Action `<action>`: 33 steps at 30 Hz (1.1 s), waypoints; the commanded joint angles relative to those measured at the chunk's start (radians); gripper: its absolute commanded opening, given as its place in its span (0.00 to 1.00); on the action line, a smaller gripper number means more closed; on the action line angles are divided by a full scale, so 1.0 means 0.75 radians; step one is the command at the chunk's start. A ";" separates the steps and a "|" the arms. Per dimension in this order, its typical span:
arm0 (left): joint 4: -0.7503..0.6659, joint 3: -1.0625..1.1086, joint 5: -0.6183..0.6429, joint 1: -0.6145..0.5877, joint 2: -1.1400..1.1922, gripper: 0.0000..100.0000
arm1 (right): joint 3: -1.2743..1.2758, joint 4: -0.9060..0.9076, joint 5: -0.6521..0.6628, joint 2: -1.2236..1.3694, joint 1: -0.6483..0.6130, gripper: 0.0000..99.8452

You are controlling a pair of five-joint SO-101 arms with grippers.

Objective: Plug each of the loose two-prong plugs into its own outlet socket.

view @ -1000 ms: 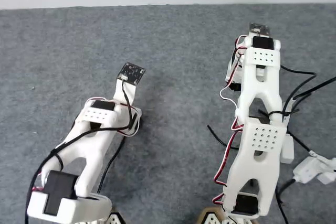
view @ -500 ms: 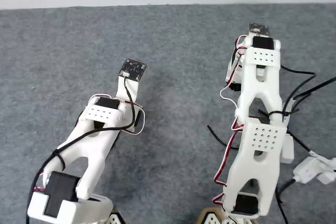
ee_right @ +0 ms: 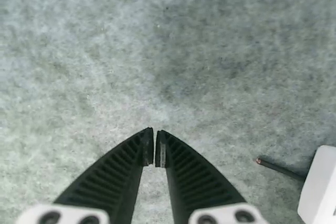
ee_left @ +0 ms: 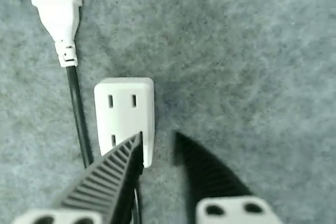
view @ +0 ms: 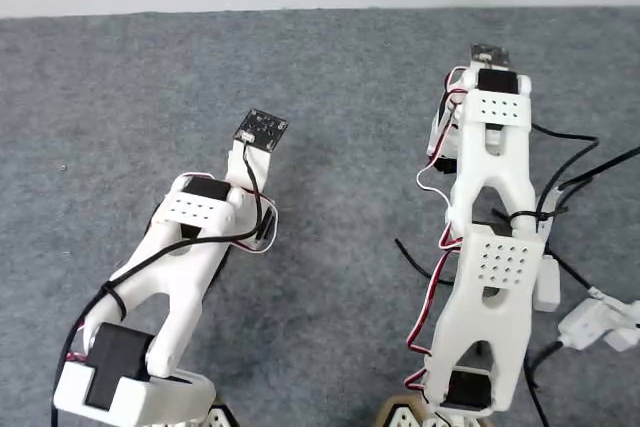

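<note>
A white outlet block (ee_left: 125, 111) with two-slot sockets lies flat on the grey carpet. Just beyond it lies a loose white two-prong plug (ee_left: 58, 11), prongs pointing away, and its black cord (ee_left: 79, 119) runs along the block's side. My left gripper (ee_left: 156, 139) hovers open at the block's near corner, one finger over the block, the other over bare carpet beside it. My right gripper (ee_right: 155, 148) is shut with nothing in it, above bare carpet. A white block (ee_right: 320, 190) shows at that view's edge.
In the high view the left arm (view: 195, 247) and right arm (view: 490, 217) stretch over the grey carpet (view: 340, 97). Black cables and white plug parts (view: 590, 322) lie by the right arm's base. A thin black wire end (ee_right: 278, 167) lies near the right gripper.
The left arm has swung a little forward and to the right. The right arm has stayed still.
</note>
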 commanded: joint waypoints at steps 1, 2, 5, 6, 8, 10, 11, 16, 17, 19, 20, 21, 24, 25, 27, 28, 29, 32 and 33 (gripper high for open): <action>-0.012 -0.054 -0.027 -0.016 -0.010 0.25 | -0.012 -0.017 0.014 -0.017 -0.013 0.01; -0.027 -0.050 -0.051 -0.016 -0.010 0.26 | -0.012 -0.017 0.014 -0.017 -0.013 0.01; -0.041 -0.056 -0.084 -0.039 -0.010 0.26 | -0.012 -0.017 0.016 -0.017 -0.013 0.01; -0.041 -0.069 -0.090 -0.051 -0.010 0.26 | -0.012 -0.017 0.016 -0.017 -0.013 0.01; -0.041 -0.095 -0.092 -0.086 -0.010 0.26 | -0.010 -0.017 0.037 -0.017 -0.015 0.01; -0.041 -0.111 -0.133 -0.121 -0.010 0.26 | -0.010 -0.017 0.041 -0.017 -0.015 0.01; -0.041 -0.118 -0.149 -0.137 -0.010 0.26 | -0.010 -0.017 0.041 -0.017 -0.015 0.01; -0.076 -0.093 -0.260 -0.168 0.025 0.26 | -0.008 -0.017 0.043 -0.017 -0.024 0.01; -0.078 -0.083 -0.278 -0.166 0.043 0.26 | -0.008 -0.017 0.043 -0.017 -0.024 0.01; -0.084 -0.087 -0.284 -0.162 0.090 0.26 | -0.008 -0.017 0.043 -0.017 -0.024 0.01; -0.104 -0.097 -0.270 -0.164 0.115 0.26 | -0.008 -0.017 0.043 -0.017 -0.026 0.01; -0.113 -0.116 -0.250 -0.168 0.133 0.26 | -0.008 -0.015 0.043 -0.017 -0.026 0.01; -0.078 -0.191 -0.209 -0.192 0.188 0.26 | -0.008 -0.013 0.043 -0.017 -0.026 0.01; -0.055 -0.214 -0.205 -0.192 0.205 0.26 | -0.008 -0.013 0.045 -0.017 -0.026 0.01; -0.029 -0.240 -0.200 -0.192 0.233 0.26 | -0.008 -0.013 0.045 -0.017 -0.026 0.01; -0.023 -0.247 -0.200 -0.190 0.245 0.26 | -0.008 -0.013 0.047 -0.017 -0.026 0.01; -0.020 -0.251 -0.200 -0.190 0.252 0.26 | -0.008 -0.013 0.049 -0.017 -0.026 0.01; -0.006 -0.249 -0.198 -0.178 0.260 0.25 | -0.008 -0.013 0.049 -0.017 -0.026 0.01; 0.018 -0.249 -0.198 -0.162 0.266 0.23 | -0.008 -0.013 0.049 -0.017 -0.026 0.01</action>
